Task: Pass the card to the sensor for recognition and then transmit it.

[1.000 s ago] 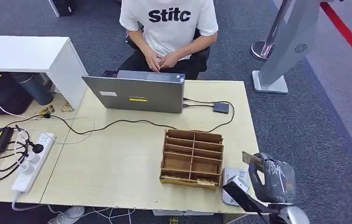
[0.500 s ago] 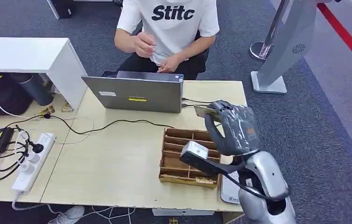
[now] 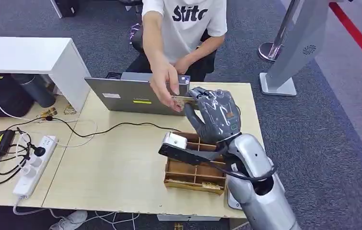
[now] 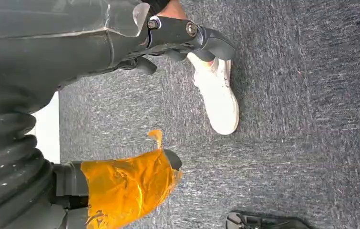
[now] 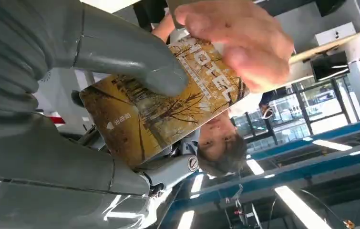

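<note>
The card [image 5: 163,112], printed with autumn trees, is pinched by the right hand [image 3: 215,115] above the tabletop's [image 3: 116,167] far edge, before the laptop [image 3: 138,96]; a person's hand [image 3: 165,86] grips its other end; the wooden organizer's [image 3: 195,167] visible compartments hold nothing; the left hand [image 4: 97,186] is open.

Card [image 5: 163,112] — golden-brown, bare-tree print; grey right hand [image 3: 216,115]; white shirt [image 3: 194,21].
</note>
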`<act>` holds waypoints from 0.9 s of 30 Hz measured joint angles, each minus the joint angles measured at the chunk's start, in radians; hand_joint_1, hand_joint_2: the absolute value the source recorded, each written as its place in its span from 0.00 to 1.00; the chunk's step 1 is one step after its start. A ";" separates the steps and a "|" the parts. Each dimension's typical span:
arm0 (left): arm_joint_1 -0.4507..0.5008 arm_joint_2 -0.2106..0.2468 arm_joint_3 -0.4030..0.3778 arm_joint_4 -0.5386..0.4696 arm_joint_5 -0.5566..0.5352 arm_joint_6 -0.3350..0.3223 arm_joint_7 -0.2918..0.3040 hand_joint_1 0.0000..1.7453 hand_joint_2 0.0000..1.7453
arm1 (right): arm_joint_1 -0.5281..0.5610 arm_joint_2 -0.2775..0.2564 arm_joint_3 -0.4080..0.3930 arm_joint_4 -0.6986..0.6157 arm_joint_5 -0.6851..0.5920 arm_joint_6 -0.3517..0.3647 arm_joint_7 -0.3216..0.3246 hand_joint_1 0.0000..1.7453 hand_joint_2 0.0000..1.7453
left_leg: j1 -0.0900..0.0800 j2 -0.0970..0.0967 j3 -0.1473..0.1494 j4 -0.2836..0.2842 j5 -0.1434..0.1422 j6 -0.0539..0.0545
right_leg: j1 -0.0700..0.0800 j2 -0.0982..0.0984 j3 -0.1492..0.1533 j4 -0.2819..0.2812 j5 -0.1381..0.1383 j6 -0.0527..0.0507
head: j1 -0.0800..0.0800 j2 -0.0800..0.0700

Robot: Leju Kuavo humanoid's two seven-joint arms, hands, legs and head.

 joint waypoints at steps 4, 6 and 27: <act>-0.037 -0.004 -0.046 0.000 -0.060 -0.017 0.034 0.00 1.00 | -0.195 0.094 -0.037 0.302 -0.121 0.010 0.000 1.00 1.00 | 0.000 0.007 -0.002 0.000 0.005 -0.002 | 0.000 0.006 -0.007 0.002 0.006 -0.001 | 0.000 0.000; -0.057 -0.010 -0.063 0.000 -0.065 -0.019 0.045 0.00 1.00 | -0.274 0.137 -0.054 0.432 -0.130 -0.034 -0.030 1.00 1.00 | 0.000 0.006 -0.002 0.000 0.007 -0.004 | 0.000 0.005 -0.006 0.003 0.007 -0.003 | 0.001 0.000; -0.061 -0.018 -0.098 0.000 -0.063 -0.022 0.048 0.00 1.00 | -0.341 0.203 -0.076 0.624 -0.126 -0.031 -0.031 0.00 1.00 | 0.001 -0.001 -0.012 0.000 0.007 -0.005 | 0.001 -0.001 -0.014 0.002 0.007 -0.004 | 0.000 0.000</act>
